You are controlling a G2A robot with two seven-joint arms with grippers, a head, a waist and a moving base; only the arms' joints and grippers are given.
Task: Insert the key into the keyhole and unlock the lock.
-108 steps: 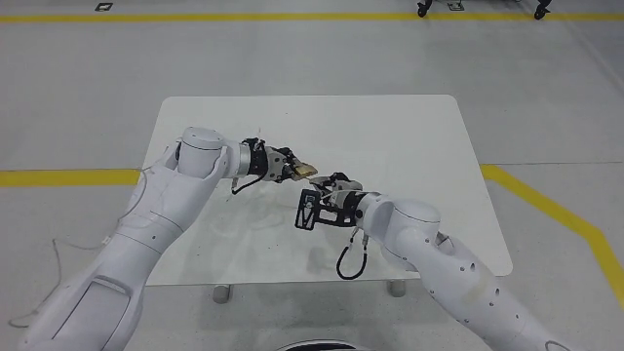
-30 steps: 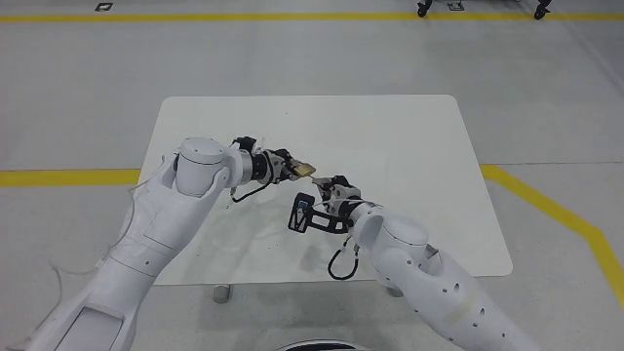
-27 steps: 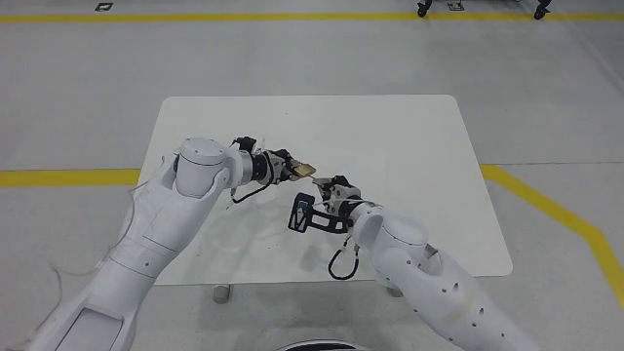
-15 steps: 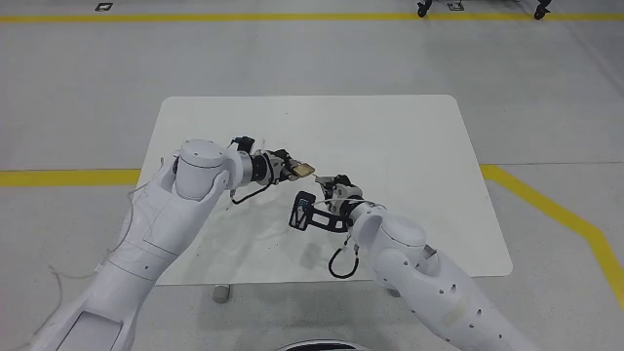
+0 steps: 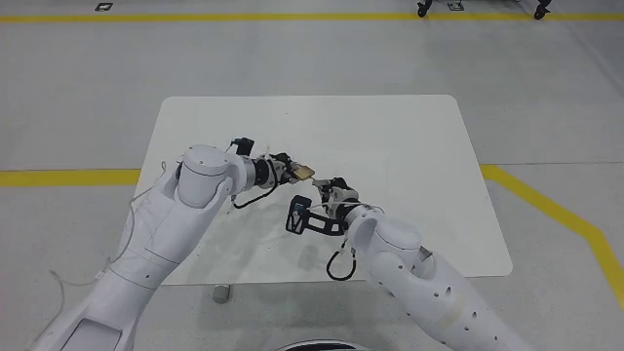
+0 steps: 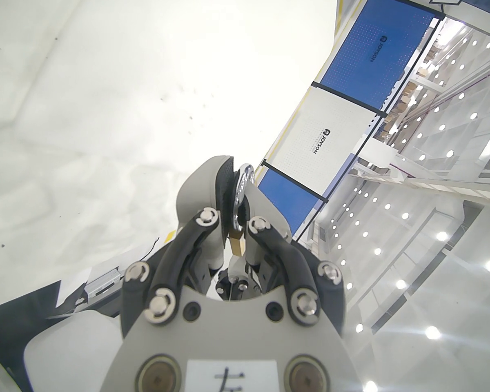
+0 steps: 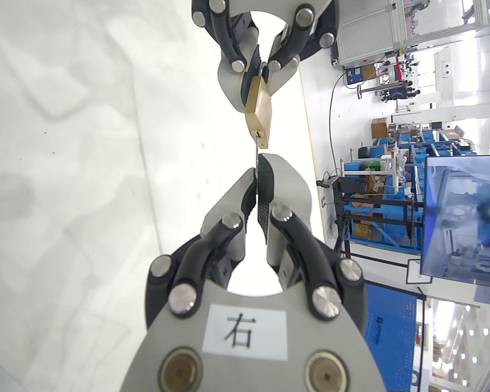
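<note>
key tip at the keyhole as the right wrist closes in

just left of the lock [image 7: 258,110], the left claw [image 7: 256,91] is pressed together on the lock's silver shackle. it holds the lock in the air above the counter [image 5: 409,136], with the keyhole end pointing away from its palm. compared with the top view 3.6 s ago, this claw and the lock have hardly shifted, and only the left elbow has drifted a little. that suggests the lock is being kept steady as a target.

just right of the lock, the key [image 7: 256,152] shows as a thin blade. it bridges the small gap between the lock's keyhole end and the right claw [image 7: 258,169], which is pinching the key's head flat. the blade's tip touches the keyhole, but i cannot tell how deep it sits.

the real change is on this right side of the lock. over 3.6 s the right forearm has swung in closer and the wrist has rolled. in the last 1 s the claw has crept slightly nearer the lock.

i judge that alignment is done and insertion is only starting, with the turn not yet begun. the next move calls for a straight push along the lock's long axis. a sideways slip could twist the lock in the left pinch or strain the blade.
</note>
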